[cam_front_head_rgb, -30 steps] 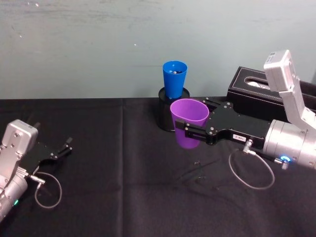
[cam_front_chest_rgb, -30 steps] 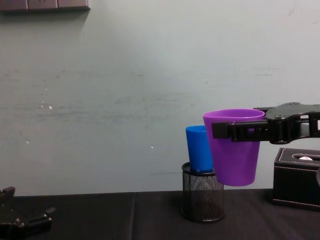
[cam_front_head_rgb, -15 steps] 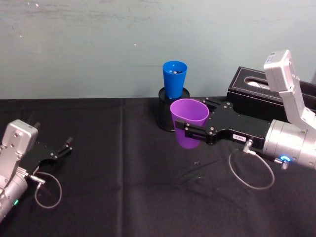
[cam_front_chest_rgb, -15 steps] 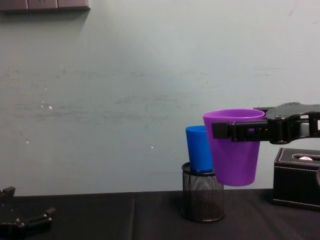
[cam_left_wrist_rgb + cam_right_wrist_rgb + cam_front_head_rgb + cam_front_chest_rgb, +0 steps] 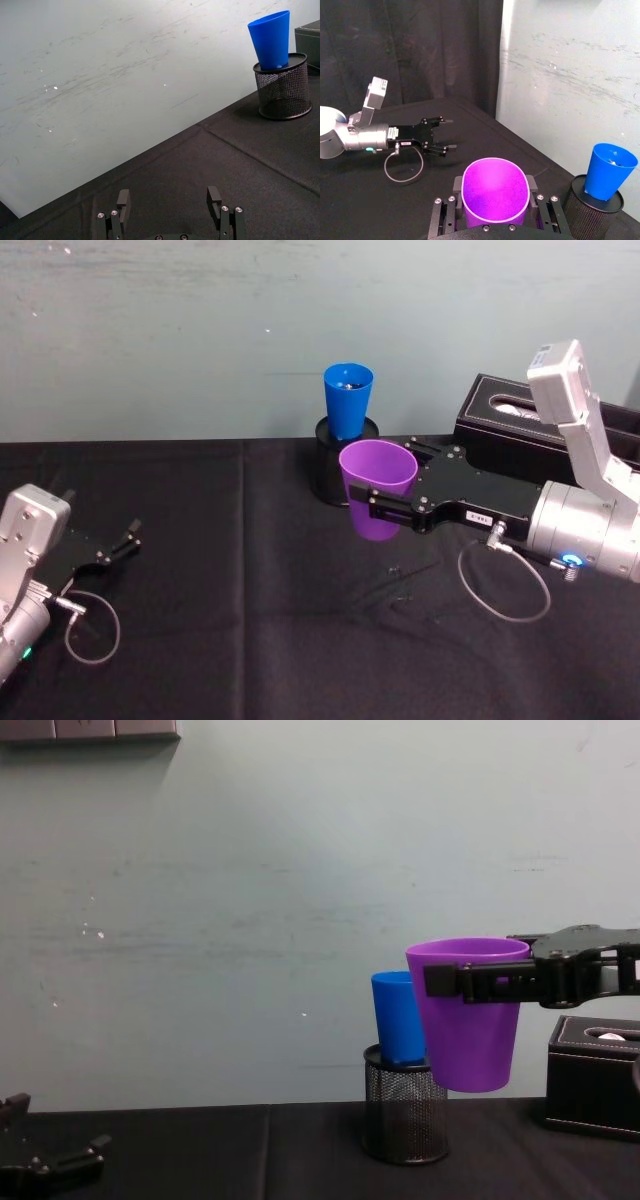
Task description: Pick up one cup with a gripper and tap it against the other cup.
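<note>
My right gripper is shut on the purple cup, holding it upright in the air above the black table. In the chest view the purple cup hangs level with the blue cup and overlaps its right side; I cannot tell if they touch. The blue cup stands on a black mesh pen holder at the back, just behind the purple cup. The right wrist view shows the purple cup between the fingers and the blue cup beyond. My left gripper rests open at the left.
A black box lies at the back right, behind my right arm. A pale wall rises directly behind the table's rear edge. The mesh pen holder stands below and left of the held cup.
The right gripper and purple cup stay where they were. The head view has shifted slightly, and the left arm sits a little further left in it.
</note>
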### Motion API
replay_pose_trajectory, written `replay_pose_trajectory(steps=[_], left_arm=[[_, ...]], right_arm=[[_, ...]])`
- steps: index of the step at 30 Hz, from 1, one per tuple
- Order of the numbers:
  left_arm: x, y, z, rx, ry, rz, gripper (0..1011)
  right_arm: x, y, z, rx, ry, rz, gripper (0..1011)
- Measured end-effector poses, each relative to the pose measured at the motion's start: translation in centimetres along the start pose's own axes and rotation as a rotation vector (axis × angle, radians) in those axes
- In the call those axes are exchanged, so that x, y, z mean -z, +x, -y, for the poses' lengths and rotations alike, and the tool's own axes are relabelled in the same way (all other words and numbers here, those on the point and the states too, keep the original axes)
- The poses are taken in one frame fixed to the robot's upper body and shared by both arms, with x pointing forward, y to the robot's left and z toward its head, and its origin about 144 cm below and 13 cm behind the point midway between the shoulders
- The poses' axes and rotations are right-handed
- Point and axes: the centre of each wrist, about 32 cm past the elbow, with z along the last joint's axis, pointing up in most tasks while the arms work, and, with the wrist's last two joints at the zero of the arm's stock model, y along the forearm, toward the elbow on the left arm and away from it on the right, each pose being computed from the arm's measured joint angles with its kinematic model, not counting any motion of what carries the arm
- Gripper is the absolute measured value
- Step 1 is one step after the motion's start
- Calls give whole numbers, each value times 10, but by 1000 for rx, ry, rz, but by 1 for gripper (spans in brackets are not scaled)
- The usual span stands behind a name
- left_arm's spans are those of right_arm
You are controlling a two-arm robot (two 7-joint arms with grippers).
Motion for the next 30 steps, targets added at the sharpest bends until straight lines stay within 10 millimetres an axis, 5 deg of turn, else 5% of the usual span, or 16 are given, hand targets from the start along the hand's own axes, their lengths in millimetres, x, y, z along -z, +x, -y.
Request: replay_pose_trajectory(steps=[30], left_arm=[[0,0,0,0,0,0,1000]], right_arm=[[1,7,-15,-37,3,-45,715]])
